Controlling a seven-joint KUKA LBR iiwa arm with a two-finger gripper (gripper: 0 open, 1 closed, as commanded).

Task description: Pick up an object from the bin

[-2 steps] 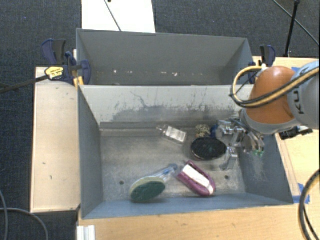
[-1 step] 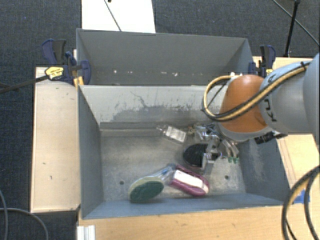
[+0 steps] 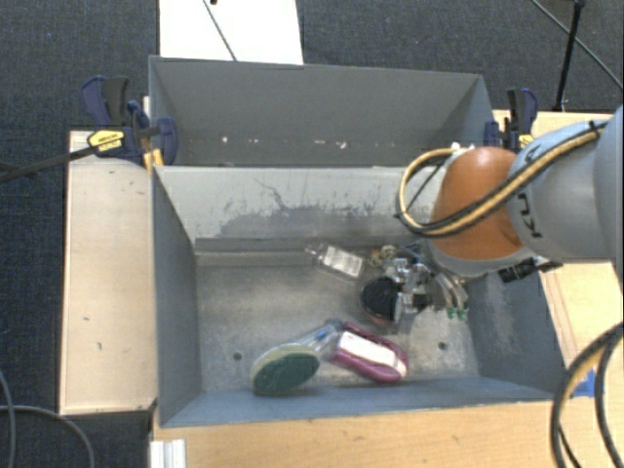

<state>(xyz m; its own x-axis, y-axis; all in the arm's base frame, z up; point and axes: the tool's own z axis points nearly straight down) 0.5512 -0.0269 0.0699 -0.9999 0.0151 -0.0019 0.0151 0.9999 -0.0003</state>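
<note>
My gripper (image 3: 408,286) hangs low at the right of the bin floor, under the orange wrist cover. A black round thing (image 3: 376,300) lies right against its left side, partly hidden by it. Just in front, a brush with a magenta and white handle (image 3: 370,357) and a dark green round head (image 3: 284,371) lies along the bin's front wall. A small clear plastic piece (image 3: 337,260) rests near the back wall, to the gripper's left.
The arm with its orange cover and yellow-black cables fills the bin's right side. Bare floor stretches across the left half of the bin.
</note>
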